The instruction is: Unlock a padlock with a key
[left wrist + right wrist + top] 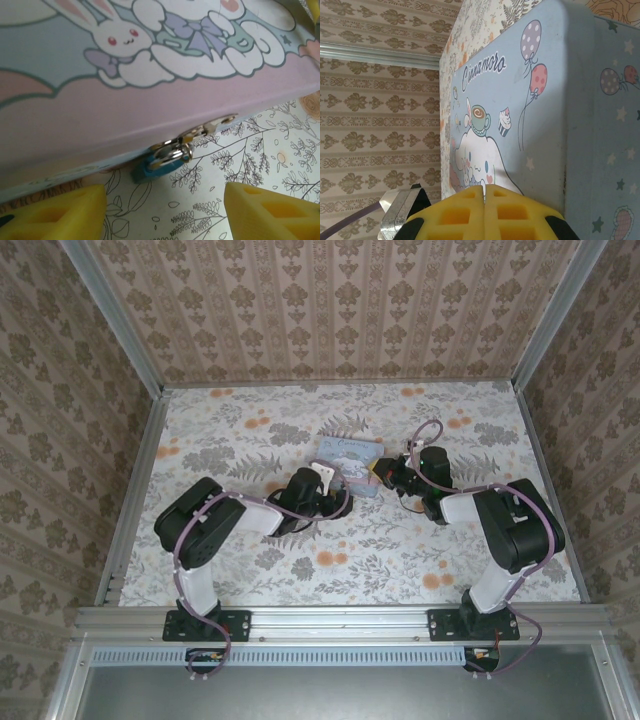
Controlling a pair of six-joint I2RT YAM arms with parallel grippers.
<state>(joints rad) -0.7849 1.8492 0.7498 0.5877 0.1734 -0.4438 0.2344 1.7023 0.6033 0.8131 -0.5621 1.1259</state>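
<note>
Seen from above, two black robot arms are reaching toward the middle of a table (250, 420) covered in flower-patterned paper. A pastel blue and pink cartoon tin (350, 456) is lying flat there, between the two arm ends, with one arm on each side of it.

In the left wrist view, the left claw (165, 201) is standing released, its two yellow fingers (55, 212) spread wide apart and gripping nothing. Between them and a little beyond, the padlock (150, 170) is hanging at the lower edge of the tin's side wall. Its small bluish-green body is sitting just above the table paper, and its silvery loop (172, 155) is passing through a shiny metal clasp (210, 127) on the tin. The claw is not touching the padlock.

In the right wrist view, the right claw (484, 197) is clenched, its yellow fingers pressing together along a thin seam. Whether anything is pinched inside, I cannot tell. It is sitting close beside the tin's lid, which is showing a white cartoon dog and balloons.
</note>
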